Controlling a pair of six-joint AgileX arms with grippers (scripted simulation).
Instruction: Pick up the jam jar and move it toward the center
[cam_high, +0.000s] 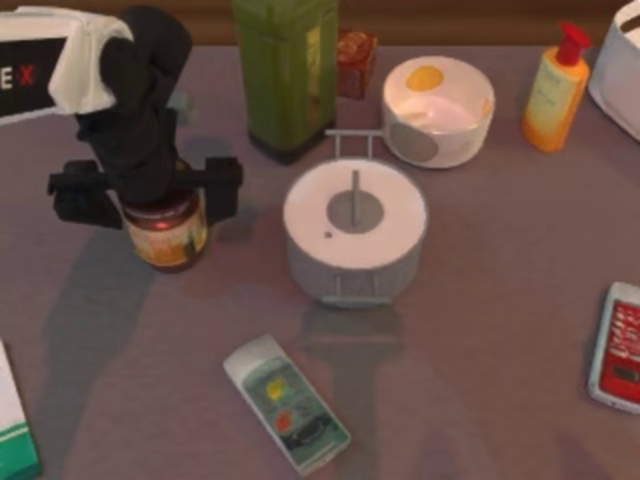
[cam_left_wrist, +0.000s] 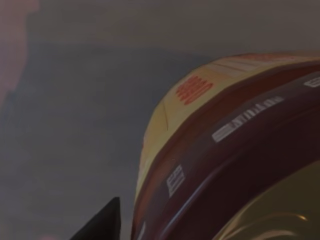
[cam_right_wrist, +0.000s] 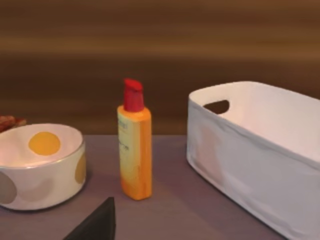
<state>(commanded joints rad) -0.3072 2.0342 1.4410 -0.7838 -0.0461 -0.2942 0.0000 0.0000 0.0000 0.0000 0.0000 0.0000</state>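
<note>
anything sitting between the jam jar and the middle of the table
Yes. The left gripper is right over the jam jar at the table's left. Toward the center stands the round white-lidded container, directly on that line, with bare table between them. The tall green bottle stands behind that line.

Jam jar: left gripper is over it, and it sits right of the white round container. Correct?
Not quite. The jam jar is left of the white round container, as the top view shows. The left gripper is indeed over it.

The jam jar (cam_high: 168, 235) looks like glossy glass with a paper label; the table (cam_high: 500, 300) is matt.
</note>
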